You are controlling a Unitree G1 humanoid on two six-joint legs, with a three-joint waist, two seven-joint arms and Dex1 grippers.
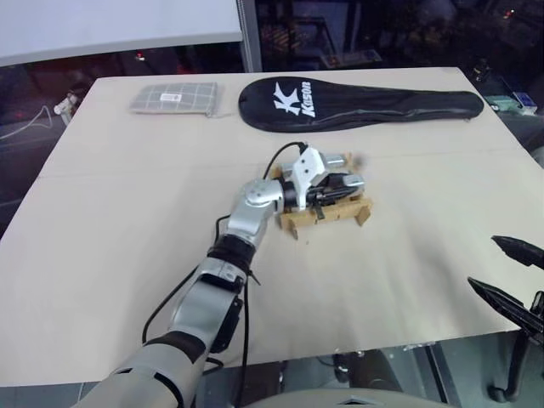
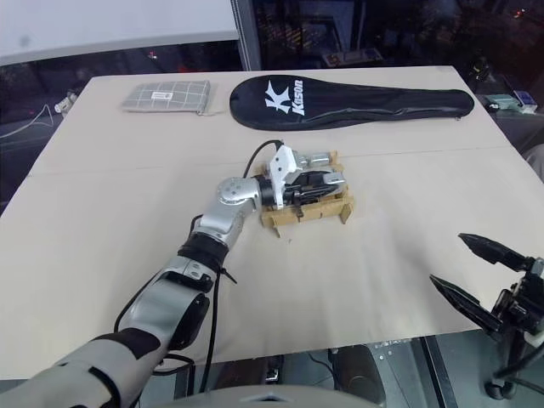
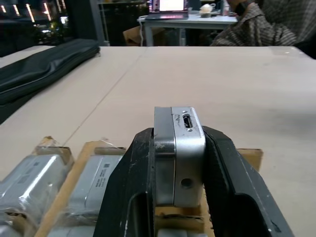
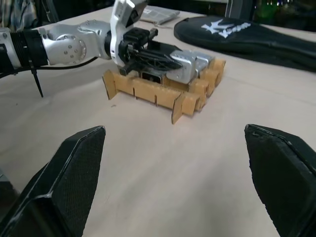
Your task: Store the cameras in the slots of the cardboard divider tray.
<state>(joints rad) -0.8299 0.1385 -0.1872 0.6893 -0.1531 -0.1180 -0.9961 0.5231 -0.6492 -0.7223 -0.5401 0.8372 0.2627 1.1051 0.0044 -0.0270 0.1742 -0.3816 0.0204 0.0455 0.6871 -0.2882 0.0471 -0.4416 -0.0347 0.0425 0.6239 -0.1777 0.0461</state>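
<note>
The cardboard divider tray (image 1: 293,223) lies near the middle of the table. My left gripper (image 1: 344,185) reaches level over it from the left and is shut on a silver-grey camera (image 3: 180,148), held upright between the two black fingers (image 3: 133,187) just above the tray's slots. Other cameras (image 3: 96,180) sit wrapped in slots beside it, and one (image 1: 336,160) shows at the tray's far side. My right gripper (image 1: 514,276) hangs open and empty by the table's front right edge, well apart from the tray (image 4: 148,91).
A black racket cover (image 1: 357,104) lies along the far edge, and a flat grey checked pouch (image 1: 174,98) is at the far left. Bare table surrounds the tray. A person (image 3: 266,22) sits at another table beyond.
</note>
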